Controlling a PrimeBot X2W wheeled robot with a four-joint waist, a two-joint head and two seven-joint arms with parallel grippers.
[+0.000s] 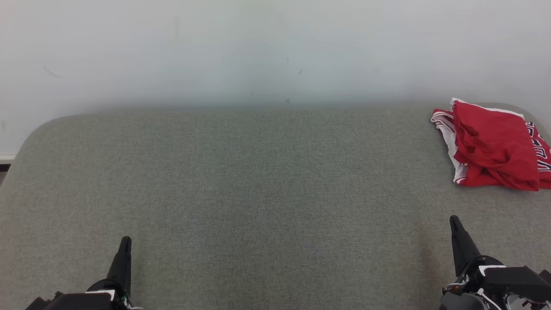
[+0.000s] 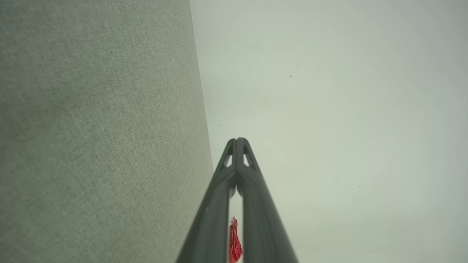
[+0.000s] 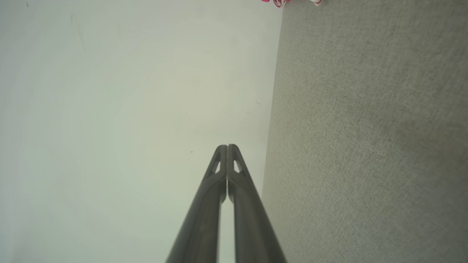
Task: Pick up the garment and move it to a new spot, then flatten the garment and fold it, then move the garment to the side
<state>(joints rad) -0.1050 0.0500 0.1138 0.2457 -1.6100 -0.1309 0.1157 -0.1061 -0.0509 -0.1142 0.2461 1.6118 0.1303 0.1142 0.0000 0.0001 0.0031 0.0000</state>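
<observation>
My left gripper (image 1: 125,240) sits at the near left of the grey fabric-covered table (image 1: 258,193), its two dark fingers pressed together and pinching nothing. My right gripper (image 1: 453,220) sits at the near right, its fingers also pressed tip to tip with nothing between them. Both wrist views show the fingertips meeting, with a narrow slit lower down between the finger bodies.

The garment (image 1: 495,148) lies on the table at the far right, close to the pale wall (image 1: 258,51) and well apart from both grippers. It is gathered into a rumpled, roughly folded bundle: red cloth on top, white with red stripe trim along its left edge, and dark white-outlined lettering at its right edge. It is far beyond my right gripper and slightly to the right of it.
</observation>
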